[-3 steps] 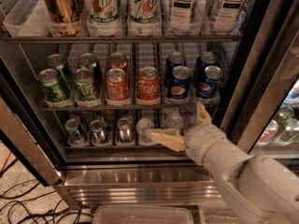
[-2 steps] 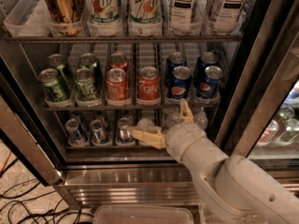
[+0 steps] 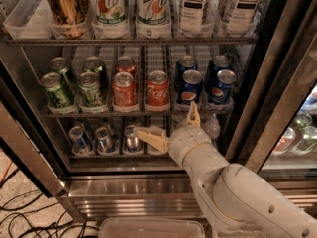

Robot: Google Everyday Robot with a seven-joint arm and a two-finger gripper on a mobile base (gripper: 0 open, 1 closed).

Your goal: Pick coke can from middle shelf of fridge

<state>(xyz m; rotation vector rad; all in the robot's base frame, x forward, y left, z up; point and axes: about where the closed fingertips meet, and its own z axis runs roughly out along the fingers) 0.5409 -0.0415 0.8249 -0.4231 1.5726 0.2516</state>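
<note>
The coke can (image 3: pixel 157 90), red with white script and a silver top, stands at the front of the middle shelf (image 3: pixel 99 114) of the fridge (image 3: pixel 148 185), to the right of a plainer red can (image 3: pixel 123 89). My gripper (image 3: pixel 171 126) is open and empty, just below the shelf's front edge and slightly right of the coke can. One finger (image 3: pixel 150 137) points left in front of the bottom rack. The other finger (image 3: pixel 193 115) points up before the Pepsi cans (image 3: pixel 190 87). The gripper does not touch the coke can.
Green cans (image 3: pixel 57 89) fill the middle shelf's left lanes. Tall cans and tea bottles (image 3: pixel 193 4) stand on the rack above. Small silver-blue cans (image 3: pixel 104 139) sit on the bottom rack. A dark door edge (image 3: pixel 277 93) stands at right. A plastic bin (image 3: pixel 148 228) lies below.
My gripper and arm have moved left and a little up, from below the Pepsi cans to below and just right of the coke can. The cans have not moved.
</note>
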